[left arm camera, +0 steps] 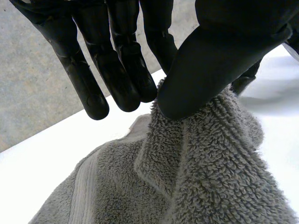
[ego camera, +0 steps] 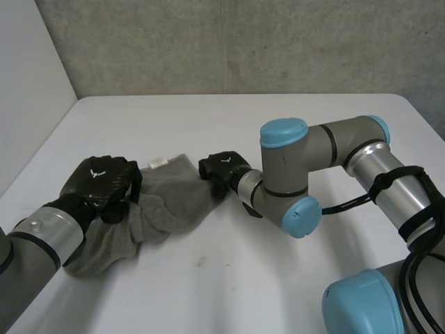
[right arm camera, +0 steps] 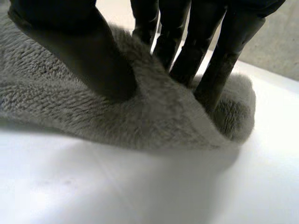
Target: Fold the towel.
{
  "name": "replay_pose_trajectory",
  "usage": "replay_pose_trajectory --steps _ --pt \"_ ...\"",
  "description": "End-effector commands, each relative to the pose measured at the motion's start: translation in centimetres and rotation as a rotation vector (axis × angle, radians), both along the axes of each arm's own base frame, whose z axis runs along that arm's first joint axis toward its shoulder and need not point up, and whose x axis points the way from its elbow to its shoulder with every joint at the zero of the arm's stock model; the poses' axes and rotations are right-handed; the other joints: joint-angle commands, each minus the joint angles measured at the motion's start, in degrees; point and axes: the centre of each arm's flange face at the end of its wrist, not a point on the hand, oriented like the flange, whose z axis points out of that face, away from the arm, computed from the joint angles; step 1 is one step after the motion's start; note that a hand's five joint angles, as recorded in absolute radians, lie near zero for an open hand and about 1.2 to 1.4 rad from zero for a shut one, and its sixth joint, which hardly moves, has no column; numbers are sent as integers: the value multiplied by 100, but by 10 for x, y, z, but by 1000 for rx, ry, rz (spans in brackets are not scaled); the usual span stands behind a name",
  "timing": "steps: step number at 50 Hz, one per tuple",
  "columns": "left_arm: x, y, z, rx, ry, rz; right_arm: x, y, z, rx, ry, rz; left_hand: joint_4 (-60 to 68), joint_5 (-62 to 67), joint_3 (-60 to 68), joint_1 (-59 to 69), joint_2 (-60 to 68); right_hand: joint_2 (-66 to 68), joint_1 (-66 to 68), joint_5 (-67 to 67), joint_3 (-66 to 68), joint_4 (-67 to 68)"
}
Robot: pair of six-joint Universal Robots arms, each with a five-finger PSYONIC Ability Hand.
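The soft grey fluffy towel (ego camera: 170,198) lies bunched on the flat white table (ego camera: 278,125), the black left hand (ego camera: 101,181) pinching its left end and the black right hand (ego camera: 222,170) its right edge, so a thin pinch might slip and the fold go crooked.

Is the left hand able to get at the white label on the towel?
Probably yes: the label lies uncovered on the towel, just beside the left hand. But its fingers are pinching the towel, so they'd have to let go first.
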Motion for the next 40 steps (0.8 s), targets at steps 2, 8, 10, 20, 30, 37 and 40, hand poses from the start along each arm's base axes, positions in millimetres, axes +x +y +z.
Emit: replay_pose_trajectory --steps 2,8,10,20,30,37,40 --pt "-17 14 1 -7 4 -73 -19 -14 72 -93 -51 -41 1024 1131 1033 1192 1022 670 757 720 762 774" --pt "-34 36 0 4 4 -162 -42 -10 102 -121 19 -49 1024 1131 1033 1192 1022 670 757 720 762 774" --pt "-46 53 0 18 18 -224 -60 -2 107 -162 156 -15 1024 1131 1033 1192 1022 670 757 720 762 774" --pt "-74 109 -8 129 86 -434 -128 51 92 -175 585 170 1024 1131 1033 1192 1022 670 757 720 762 774" --pt "-83 113 2 107 107 -504 -148 58 84 -198 594 140 -4574 -4468 -4566 -4406 -4577 670 757 720 762 774" --pt "-75 57 15 52 133 -356 -152 57 71 -220 577 114 -5921 -5814 -5912 -5753 -5923 670 757 720 762 774" --pt "-70 30 14 42 131 -280 -154 56 63 -225 567 97 -5853 -5747 -5845 -5685 -5856 670 757 720 762 774"
